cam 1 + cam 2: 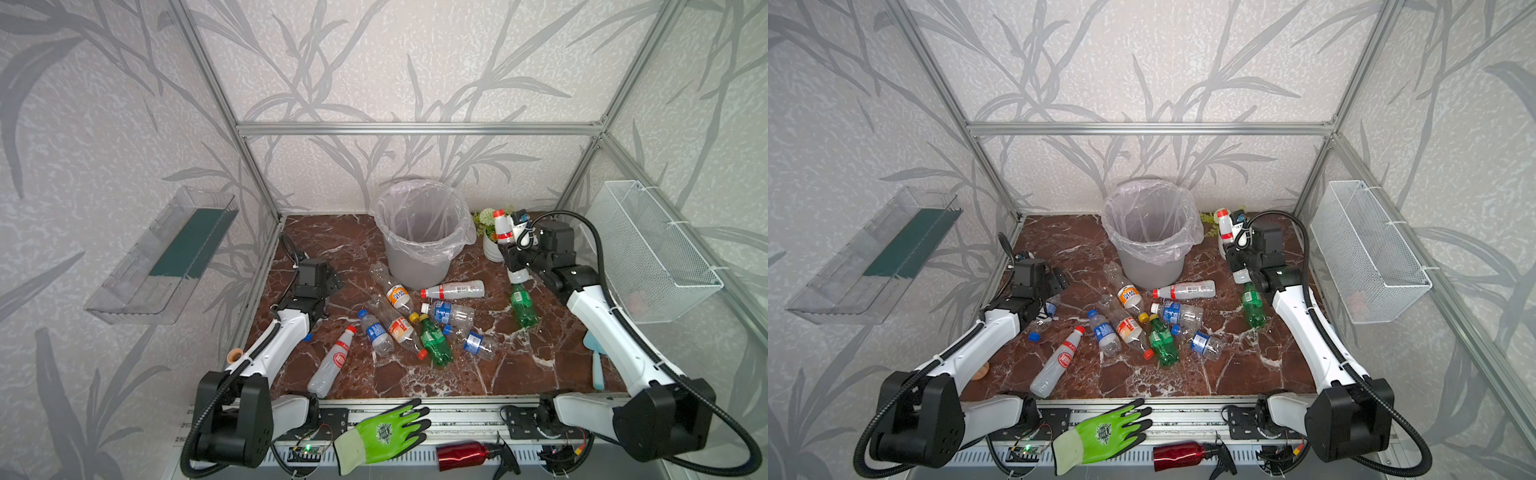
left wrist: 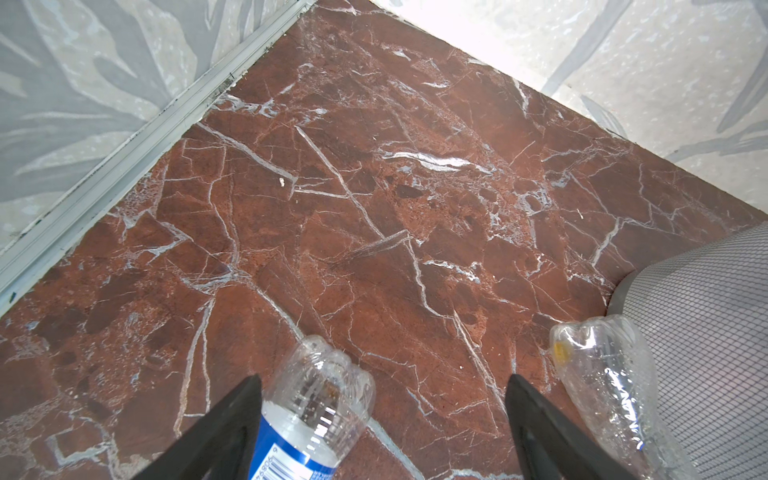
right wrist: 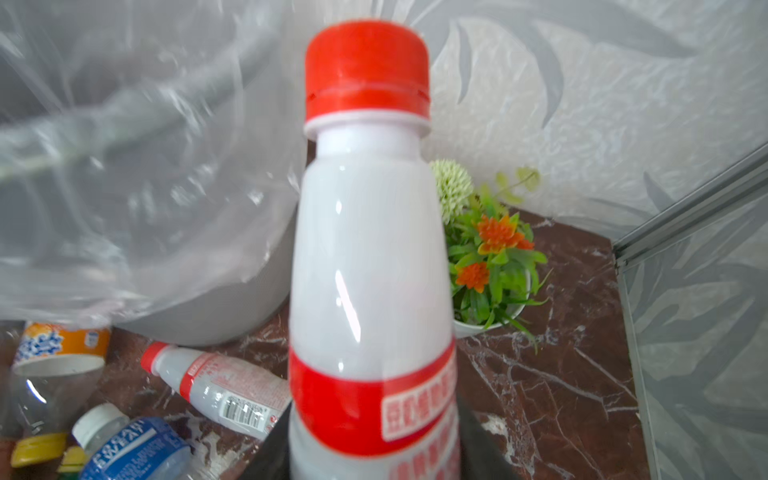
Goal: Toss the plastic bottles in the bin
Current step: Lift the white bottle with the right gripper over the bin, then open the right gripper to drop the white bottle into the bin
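Observation:
My right gripper (image 1: 513, 250) (image 3: 374, 453) is shut on a white plastic bottle (image 1: 503, 226) (image 3: 368, 257) with a red cap and red label. It holds the bottle upright in the air, just right of the bin (image 1: 415, 268) (image 1: 1150, 272), a grey bin lined with a clear bag. Several other plastic bottles (image 1: 415, 320) lie on the marble floor in front of the bin. My left gripper (image 2: 382, 378) stands open low over the floor at the left. A blue-labelled bottle (image 2: 307, 407) (image 1: 1044, 316) lies on the floor below it.
A white flower pot (image 1: 490, 251) stands behind the held bottle. A wire basket (image 1: 652, 253) hangs on the right wall and a clear shelf (image 1: 162, 257) on the left. A green glove (image 1: 386, 432) and red spray bottle (image 1: 465, 455) lie on the front rail.

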